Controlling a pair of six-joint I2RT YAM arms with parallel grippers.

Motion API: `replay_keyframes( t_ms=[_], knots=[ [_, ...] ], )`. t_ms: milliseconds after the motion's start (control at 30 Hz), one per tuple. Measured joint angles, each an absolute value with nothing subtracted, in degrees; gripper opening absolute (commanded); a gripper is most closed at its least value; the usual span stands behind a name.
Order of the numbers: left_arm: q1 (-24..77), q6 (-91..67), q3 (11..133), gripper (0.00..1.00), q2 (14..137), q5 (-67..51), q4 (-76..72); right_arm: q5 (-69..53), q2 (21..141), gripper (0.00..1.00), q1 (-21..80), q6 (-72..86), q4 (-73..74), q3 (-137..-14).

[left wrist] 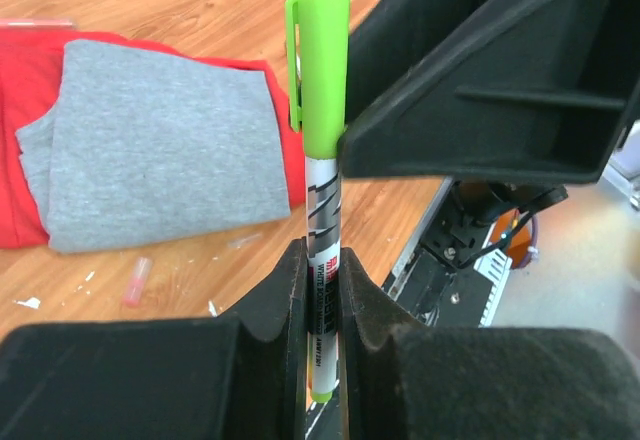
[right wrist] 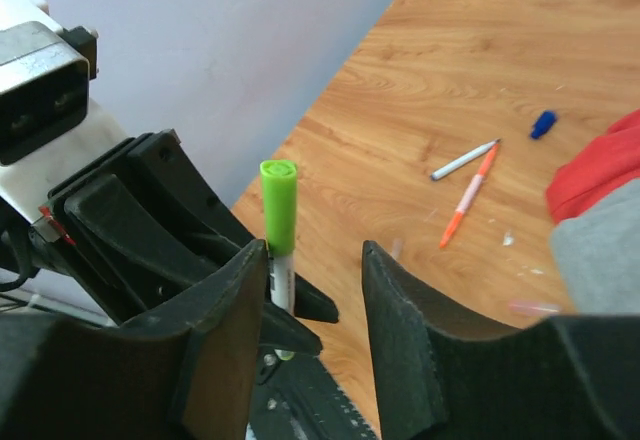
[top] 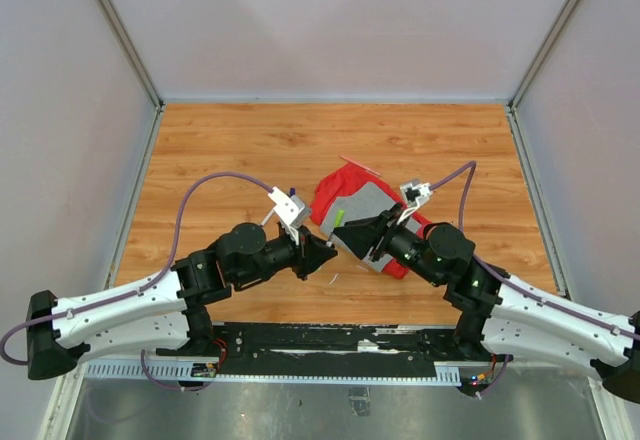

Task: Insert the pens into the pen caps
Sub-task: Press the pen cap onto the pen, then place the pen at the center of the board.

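Observation:
My left gripper (left wrist: 322, 260) is shut on a white-barrelled pen (left wrist: 323, 230), holding it upright above the table. A lime green cap (left wrist: 323, 70) sits on its top end. It also shows in the right wrist view (right wrist: 279, 210) and the top view (top: 338, 218). My right gripper (right wrist: 312, 260) is open, and the green cap stands against its left finger (right wrist: 235, 290). An orange pen (right wrist: 465, 197), a grey pen (right wrist: 465, 160) and a blue cap (right wrist: 543, 123) lie on the wood. A pale pink cap (left wrist: 137, 280) lies near the cloth.
A folded red-and-grey cloth (top: 355, 205) lies on the wooden table (top: 230, 150) just behind both grippers; it also shows in the left wrist view (left wrist: 150, 150). Grey walls enclose the table on three sides. The black base rail (top: 330, 338) runs along the near edge.

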State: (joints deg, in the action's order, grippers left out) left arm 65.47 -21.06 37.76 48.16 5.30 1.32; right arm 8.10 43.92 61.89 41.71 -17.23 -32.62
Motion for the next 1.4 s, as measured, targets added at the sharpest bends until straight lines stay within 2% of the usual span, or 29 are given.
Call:
replay_keyframes(
  t_ms=[233, 533, 1000, 1400],
  knots=[
    [65.4, -22.2, 36.5, 0.0, 48.0, 9.2, 2.1, 15.0, 36.2, 0.59, 62.0, 34.0, -6.8, -35.5],
    [63.2, -25.4, 38.9, 0.0, 56.9, 16.4, 9.5, 25.2, 33.3, 0.68, 62.0, 29.5, 11.0, -36.2],
    [41.1, -20.0, 55.0, 0.01, 78.0, 17.3, 19.5, 29.2, 35.6, 0.7, 62.0, 29.9, 20.0, -38.2],
    [21.5, -13.5, 60.7, 0.0, 92.2, 16.4, 18.9, 22.6, 34.7, 0.71, 62.0, 33.0, 24.4, -39.7]
  ],
)
